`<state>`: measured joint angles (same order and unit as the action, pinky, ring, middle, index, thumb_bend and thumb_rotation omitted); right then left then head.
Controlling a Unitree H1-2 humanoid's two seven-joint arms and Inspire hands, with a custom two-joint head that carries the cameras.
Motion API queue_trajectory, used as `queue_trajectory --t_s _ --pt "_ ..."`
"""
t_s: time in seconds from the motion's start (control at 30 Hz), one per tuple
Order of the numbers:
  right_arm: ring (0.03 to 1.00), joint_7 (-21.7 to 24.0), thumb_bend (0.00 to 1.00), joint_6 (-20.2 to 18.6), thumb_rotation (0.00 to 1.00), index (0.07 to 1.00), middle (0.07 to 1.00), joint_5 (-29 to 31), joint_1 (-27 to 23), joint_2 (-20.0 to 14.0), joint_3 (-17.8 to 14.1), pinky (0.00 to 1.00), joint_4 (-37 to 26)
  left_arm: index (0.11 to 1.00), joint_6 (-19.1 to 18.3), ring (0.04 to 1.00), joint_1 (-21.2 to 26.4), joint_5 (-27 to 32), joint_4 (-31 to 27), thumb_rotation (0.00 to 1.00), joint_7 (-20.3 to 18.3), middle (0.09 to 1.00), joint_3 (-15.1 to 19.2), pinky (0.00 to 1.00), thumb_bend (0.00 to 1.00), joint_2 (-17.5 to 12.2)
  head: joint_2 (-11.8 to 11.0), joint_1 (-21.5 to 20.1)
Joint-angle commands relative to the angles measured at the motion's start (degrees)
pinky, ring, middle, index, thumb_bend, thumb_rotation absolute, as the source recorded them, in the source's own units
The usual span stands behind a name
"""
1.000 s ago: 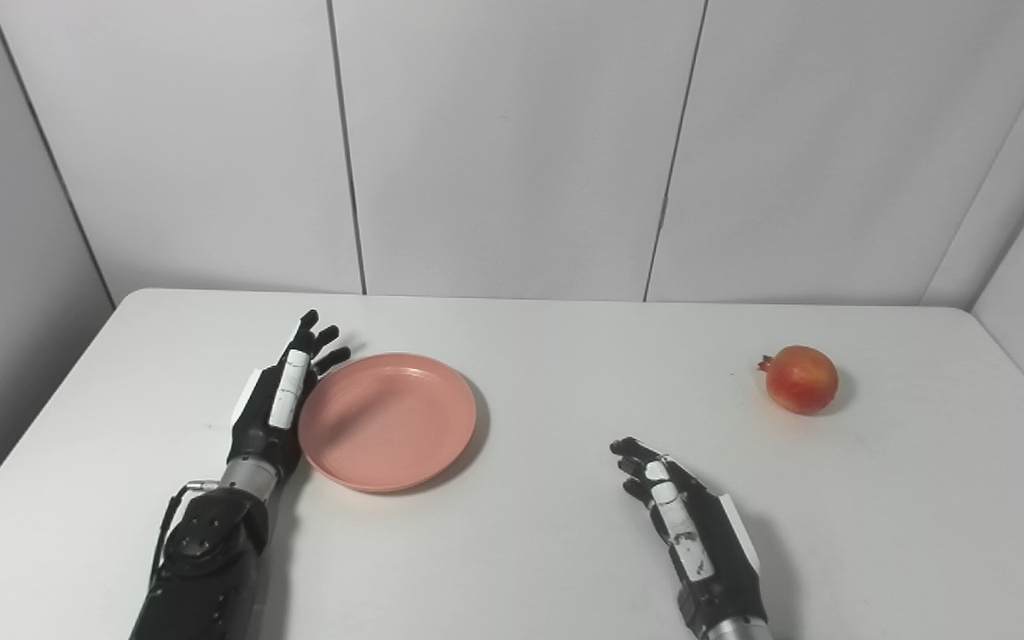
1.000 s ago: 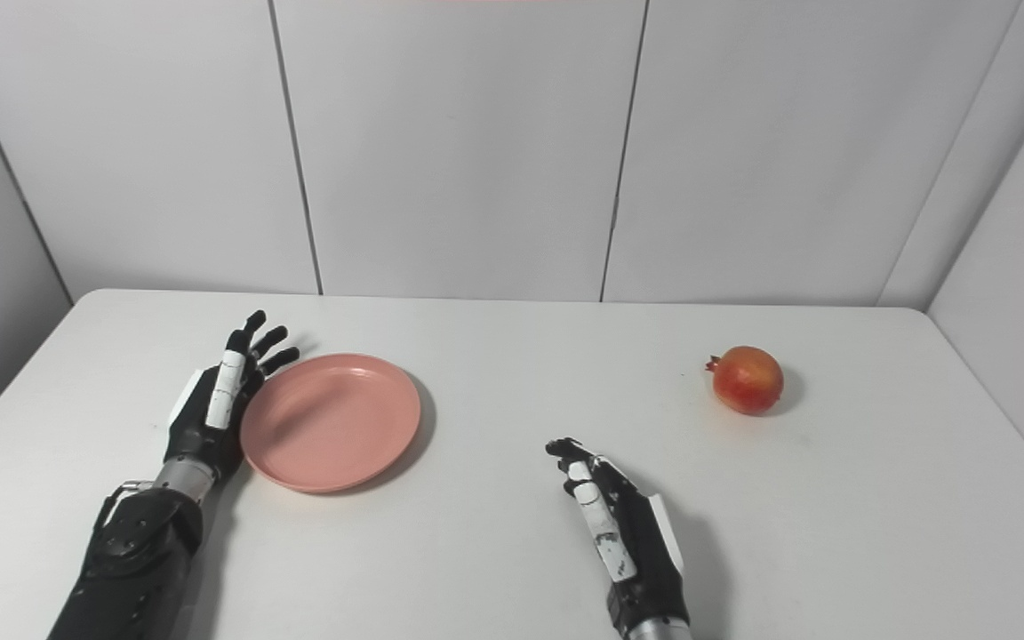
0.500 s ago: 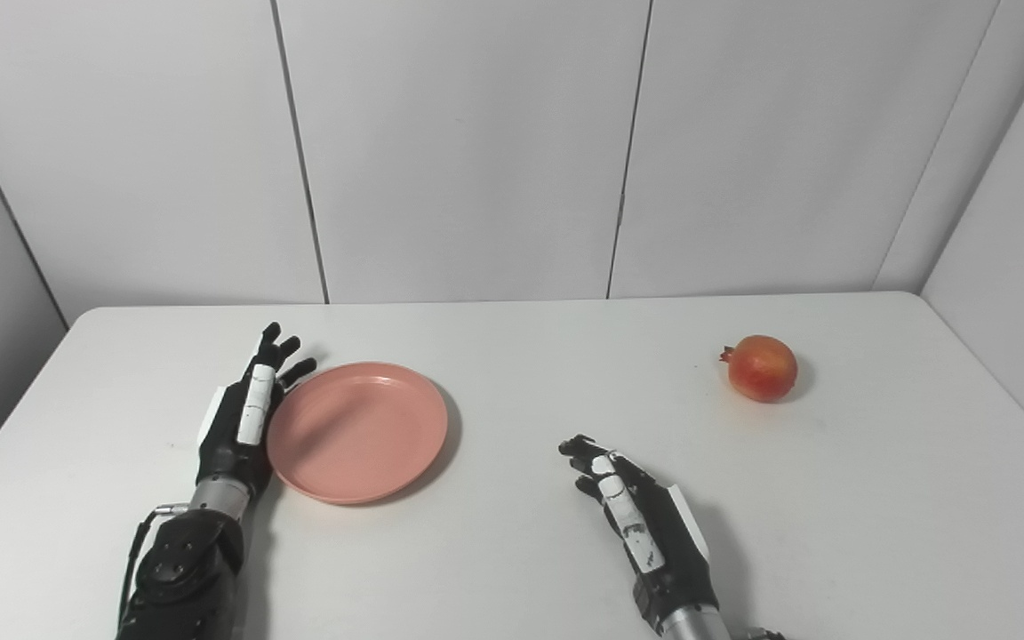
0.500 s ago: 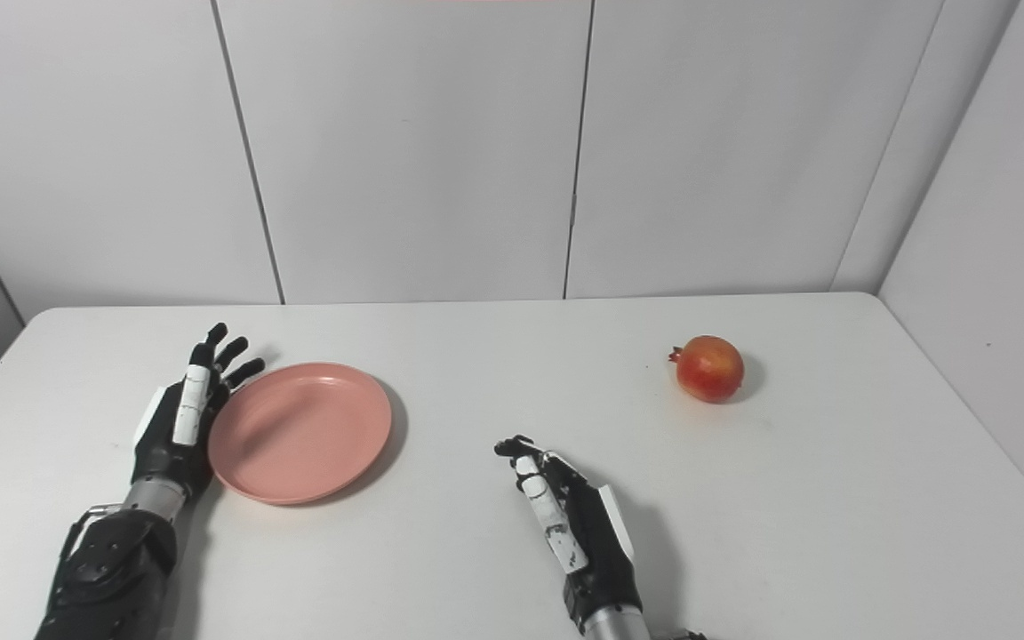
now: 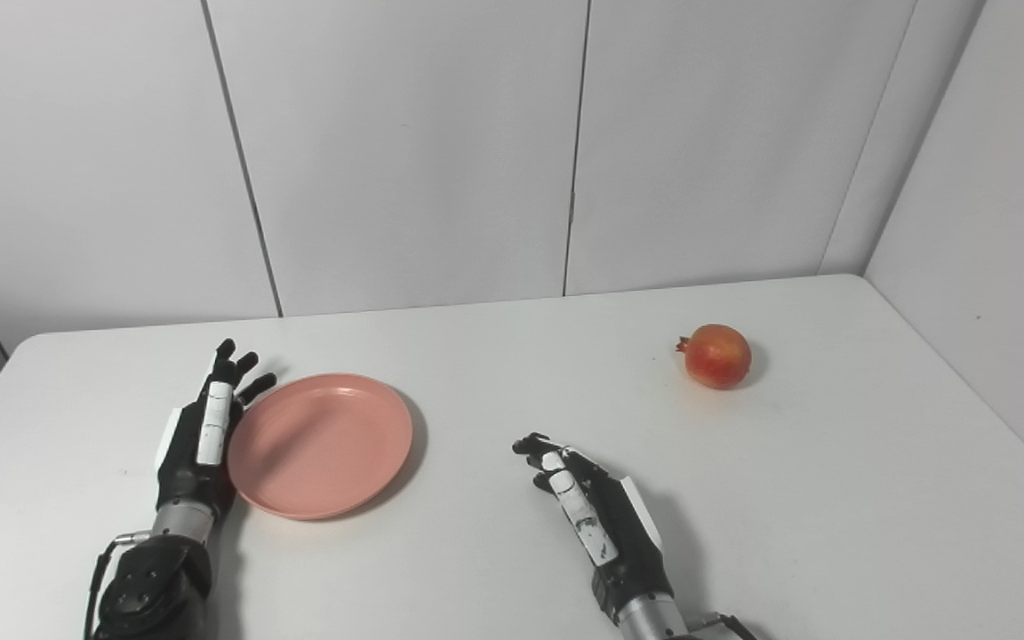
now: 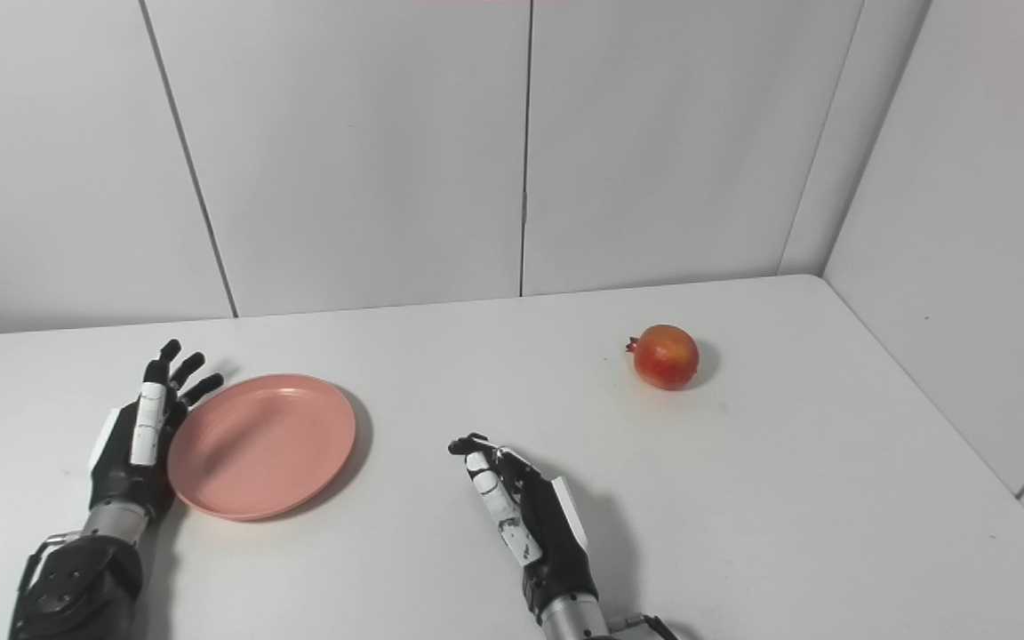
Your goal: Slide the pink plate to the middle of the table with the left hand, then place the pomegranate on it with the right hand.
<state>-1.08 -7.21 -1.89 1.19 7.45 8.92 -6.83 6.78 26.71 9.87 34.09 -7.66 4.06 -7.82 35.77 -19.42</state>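
My left hand (image 5: 196, 440) stands edge-on against the pink plate (image 5: 321, 444) at its nine o'clock rim, fingers spread and holding nothing. The plate sits on the left half of the desk (image 5: 494, 542), short of the middle. My right hand (image 5: 596, 516) rests at four o'clock from the plate, fingers loosely apart, empty. The pomegranate (image 5: 716, 356) lies well apart at the desk's two o'clock. The risk I see: pushing on that low rim, my fingers could ride over it and tip the plate, or an off-centre push could spin it toward my right hand. The round pomegranate could roll away when touched.
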Motion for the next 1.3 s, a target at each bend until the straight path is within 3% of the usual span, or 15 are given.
queue_trajectory --t_s 0.0,0.27,0.47,1.27 --pt "0.885 0.4 0.76 0.8 0.83 0.694 0.877 -0.3 -1.4 1.3 1.0 0.88 0.1 1.0 -2.9 0.856 1.1 0.1 -0.5 0.93 -2.2 0.947 -2.4 0.81 0.82 3.4 0.0 -0.2" --pt "0.877 -1.6 0.76 4.9 0.82 0.825 0.871 -2.0 -1.2 2.1 0.9 0.88 1.3 1.0 -3.1 0.857 1.3 0.1 -0.8 0.93 -2.3 0.95 -2.8 0.82 0.82 4.6 -0.3 -0.3" --pt "0.985 -3.8 0.76 8.8 0.9 0.956 0.965 -4.7 -1.0 2.8 0.7 0.99 2.6 1.0 -3.6 0.861 1.5 0.1 -0.7 0.91 -1.9 0.948 -2.8 0.83 0.86 5.5 -0.3 -0.4" --pt "0.962 -3.7 0.76 8.8 0.87 0.912 0.941 -5.0 -1.2 3.4 0.8 0.98 3.3 1.0 -3.0 0.853 2.4 -0.3 0.3 0.92 -2.5 0.944 -2.9 0.81 0.84 5.8 -0.8 -2.2"
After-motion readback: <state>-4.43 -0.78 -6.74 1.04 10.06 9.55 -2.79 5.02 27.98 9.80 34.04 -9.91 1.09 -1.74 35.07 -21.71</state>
